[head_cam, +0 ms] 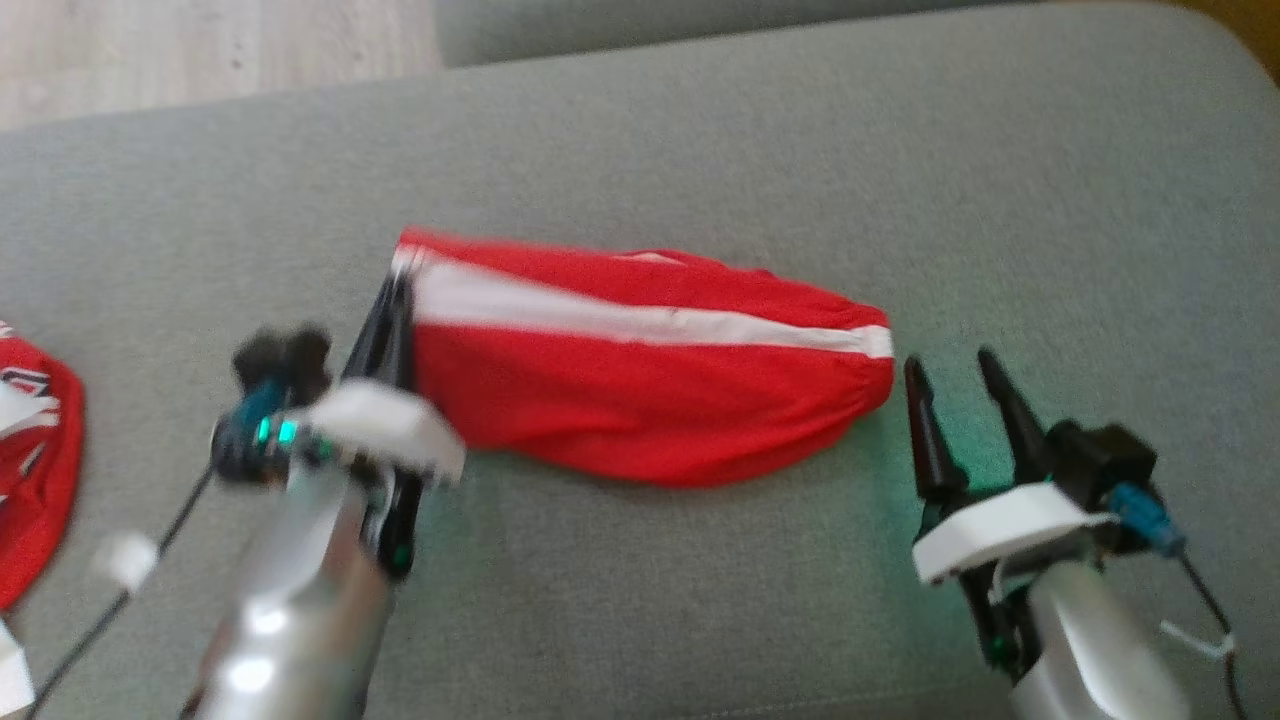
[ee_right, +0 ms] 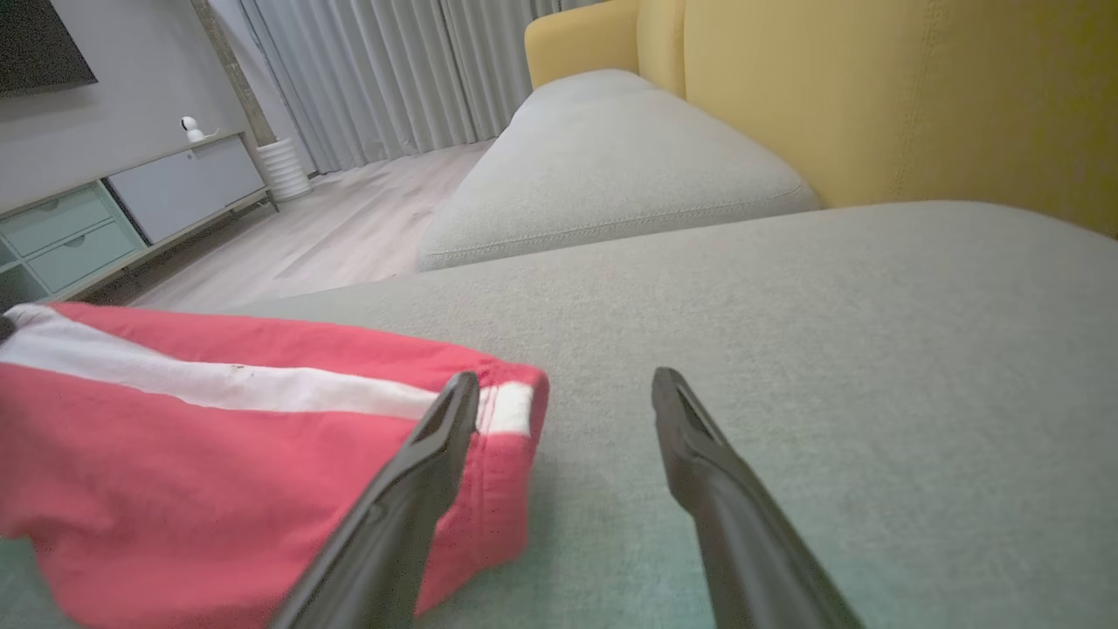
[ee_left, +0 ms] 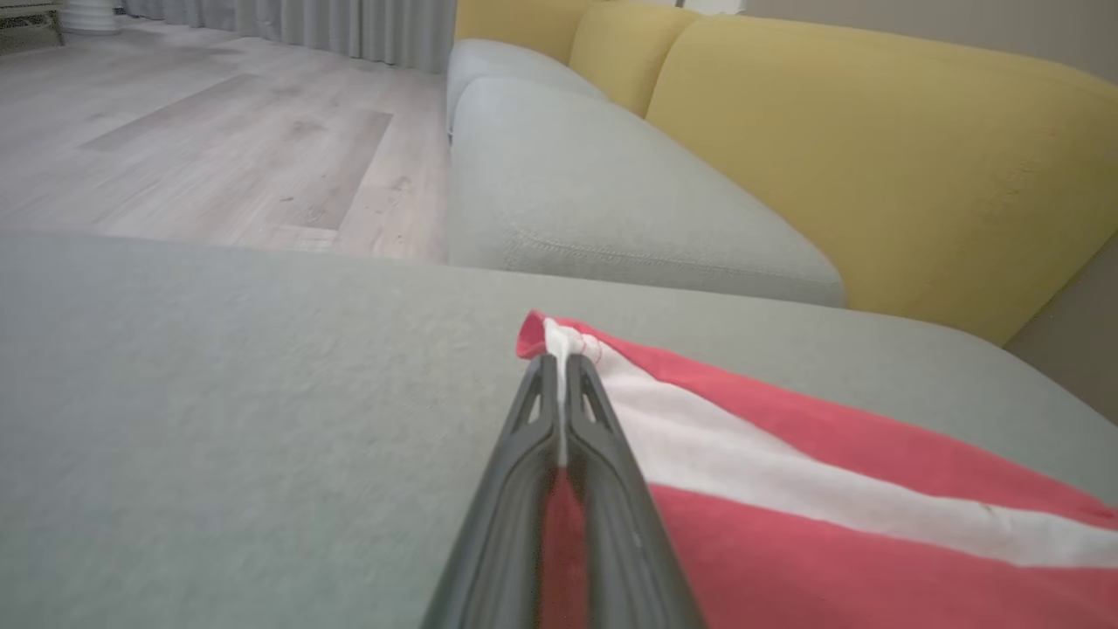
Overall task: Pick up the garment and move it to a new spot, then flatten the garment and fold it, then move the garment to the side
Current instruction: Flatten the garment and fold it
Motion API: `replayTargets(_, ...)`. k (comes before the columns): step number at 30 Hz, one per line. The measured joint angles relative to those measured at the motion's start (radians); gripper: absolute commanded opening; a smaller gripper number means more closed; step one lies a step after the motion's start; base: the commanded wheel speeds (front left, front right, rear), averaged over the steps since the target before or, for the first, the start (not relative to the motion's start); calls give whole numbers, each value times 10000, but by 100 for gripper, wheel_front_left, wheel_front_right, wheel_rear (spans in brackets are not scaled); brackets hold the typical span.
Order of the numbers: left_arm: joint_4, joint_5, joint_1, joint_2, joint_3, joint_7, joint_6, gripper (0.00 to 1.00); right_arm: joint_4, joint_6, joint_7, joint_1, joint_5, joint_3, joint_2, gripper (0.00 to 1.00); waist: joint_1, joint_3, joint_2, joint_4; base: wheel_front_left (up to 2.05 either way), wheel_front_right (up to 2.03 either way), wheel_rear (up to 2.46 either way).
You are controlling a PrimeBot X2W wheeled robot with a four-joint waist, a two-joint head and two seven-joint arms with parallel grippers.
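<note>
The left pincer (ee_left: 559, 365) pinches the garment (head_cam: 640, 400) by a corner; the right pincer (head_cam: 952, 365) gapes beside its other end.

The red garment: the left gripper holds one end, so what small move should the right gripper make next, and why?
Probably slide the right gripper left onto the garment's striped end and close. It stands open just beside that end, holding nothing, while the left gripper is shut on the opposite corner; lifting likely needs both ends.
</note>
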Motion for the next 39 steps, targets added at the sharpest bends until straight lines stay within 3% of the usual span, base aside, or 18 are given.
replayTargets(6,-637,52,1693,330,414,0,-12,0,543,0,0,221,1599,729,-6,100,-1,-429,0,367,0,0,0)
replayTargets(12,-1118,309,1740,355,495,0,-25,0,1764,0,25,-516,3099,1745,-35,100,0,-351,0,678,0,0,0)
replayTargets(20,-1151,500,1721,345,675,0,-27,0,2882,0,548,-2643,3954,3170,-376,100,2,-141,0,903,0,0,0)
replayTargets(39,-1218,869,1709,303,1352,0,-102,0,2997,0,253,-2429,5630,5405,-702,100,2,-143,0,799,0,0,0)
